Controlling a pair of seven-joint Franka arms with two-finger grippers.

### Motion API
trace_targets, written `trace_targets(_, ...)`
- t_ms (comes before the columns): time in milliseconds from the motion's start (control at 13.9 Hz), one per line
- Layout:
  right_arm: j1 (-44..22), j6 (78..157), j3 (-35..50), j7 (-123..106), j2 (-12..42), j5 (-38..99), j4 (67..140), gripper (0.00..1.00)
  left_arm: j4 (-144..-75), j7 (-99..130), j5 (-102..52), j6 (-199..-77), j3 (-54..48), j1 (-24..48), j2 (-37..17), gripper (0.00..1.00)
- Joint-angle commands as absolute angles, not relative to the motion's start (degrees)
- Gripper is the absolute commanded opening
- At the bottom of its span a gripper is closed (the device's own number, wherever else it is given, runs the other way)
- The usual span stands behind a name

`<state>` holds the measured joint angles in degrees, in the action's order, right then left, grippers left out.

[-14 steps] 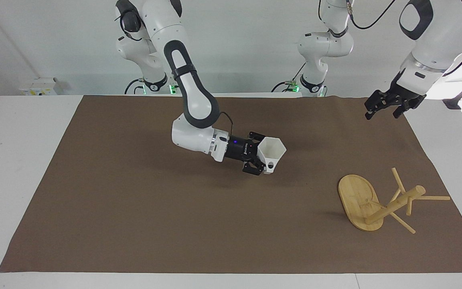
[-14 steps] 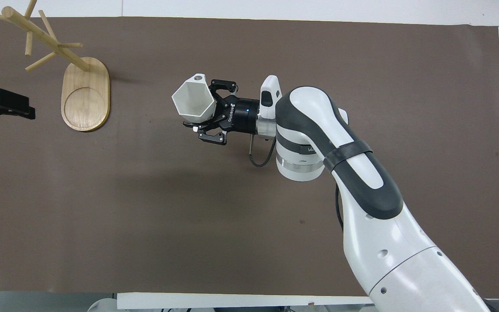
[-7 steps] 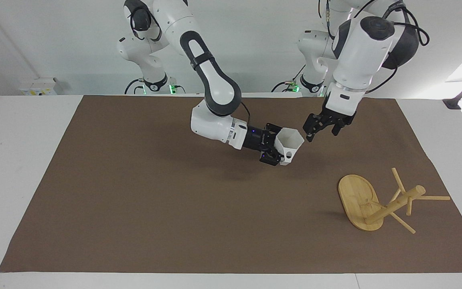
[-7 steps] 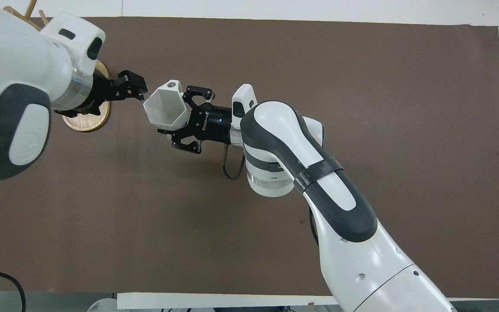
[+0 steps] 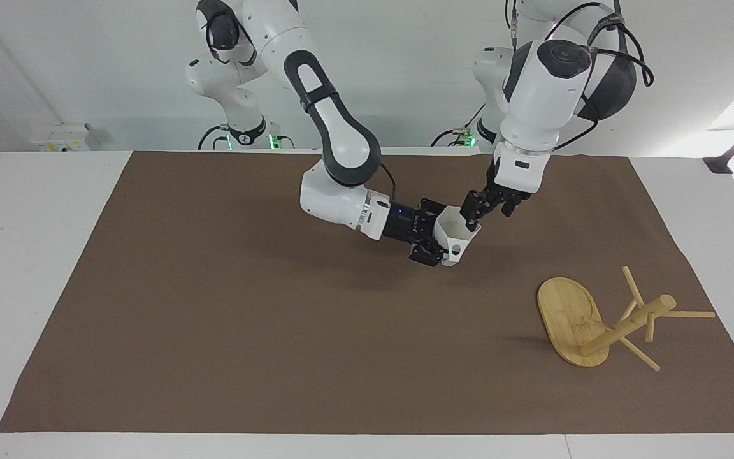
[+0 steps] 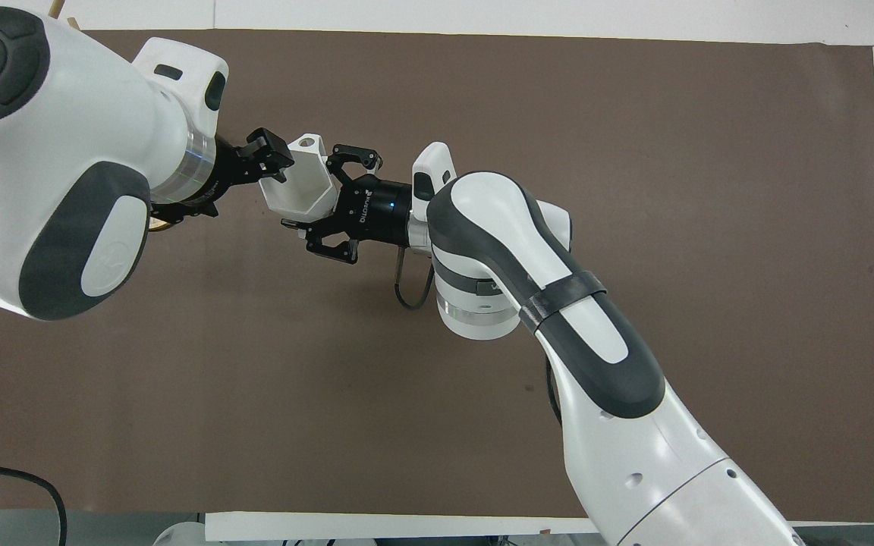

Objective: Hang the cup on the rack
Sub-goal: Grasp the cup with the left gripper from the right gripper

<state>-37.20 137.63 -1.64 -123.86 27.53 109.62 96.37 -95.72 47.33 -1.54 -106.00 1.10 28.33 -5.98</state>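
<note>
The right gripper (image 5: 434, 241) holds the white cup (image 5: 453, 236) in the air above the brown mat (image 5: 214, 306), its fingers squeezed on it. The left gripper (image 5: 476, 213) is at the cup's rim; its fingers are apart. The rack (image 5: 603, 319) stands upright near the left arm's end.

In the overhead view the left arm (image 6: 65, 159) covers nearly all of the rack (image 6: 155, 222); only a sliver of its base shows. The left gripper (image 5: 476, 215) hides part of the cup (image 5: 453, 234) rim, and its fingers do not yet grip the cup.
</note>
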Motion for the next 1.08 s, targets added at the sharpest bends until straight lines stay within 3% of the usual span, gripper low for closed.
trace_targets(0,-36.8,138.2,-1.5,-123.6,28.0,110.8,95.3,0.29,-99.0,48.8,-3.7,-108.9,1.6,29.4,-5.2,0.0)
trace_targets(288,-36.8,138.1,-1.5,-123.4,28.0,110.9,95.3,0.29,-98.9,48.3,-4.1,-110.0,1.5,29.4,-5.3,0.0)
trace_targets(575,-36.7,138.4,-1.5,-123.2,28.1,111.0,95.3,0.39,-98.9,48.5,-4.3,-110.9,1.5,29.4,-5.4,0.0)
trace_targets(647,-36.6,138.4,-1.5,-123.0,28.1,111.1,95.4,0.51,-98.7,48.7,-4.4,-111.2,1.5,29.3,-5.4,0.0)
trace_targets(719,-36.4,138.3,-1.6,-123.0,28.1,111.0,95.5,1.0,-98.5,48.7,-4.8,-111.2,1.6,29.1,-5.4,0.0)
trace_targets(1007,-31.8,133.7,-1.7,-122.9,27.2,110.3,98.3,1.0,-98.3,52.4,-4.9,-114.9,1.7,28.2,-5.4,0.0)
